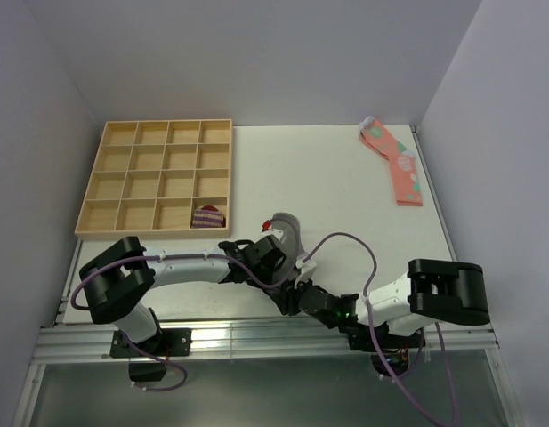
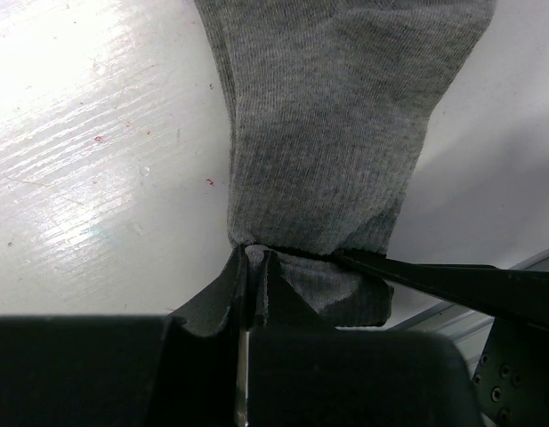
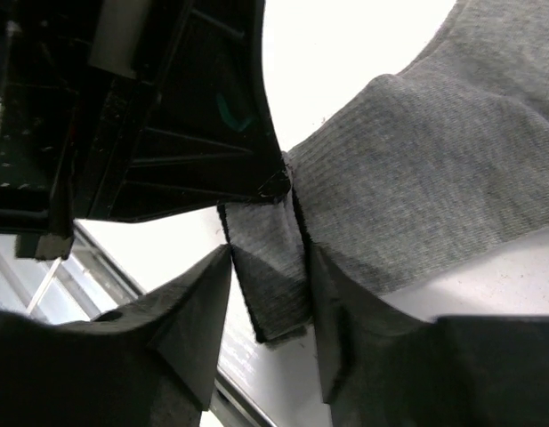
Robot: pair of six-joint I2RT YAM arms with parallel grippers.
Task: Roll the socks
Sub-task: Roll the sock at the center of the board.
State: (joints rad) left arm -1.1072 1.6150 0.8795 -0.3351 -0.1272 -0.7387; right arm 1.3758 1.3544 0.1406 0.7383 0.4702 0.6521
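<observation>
Firmly, the left gripper (image 2: 254, 267) pinches the grey sock (image 2: 327, 133); the right gripper (image 3: 270, 252) sits half-open astride it.

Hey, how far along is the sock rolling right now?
Done: one striped bundle sits in the tray. In hand: left tool pinches the grey sock at its end; right tool straddles it, jaws apart. Remaining: the grey sock lies unrolled, and the pink socks wait far right.

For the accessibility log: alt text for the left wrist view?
The left tool is shut on the edge of a grey sock, which stretches away over a white table. A thin dark finger reaches in from the right.
</observation>
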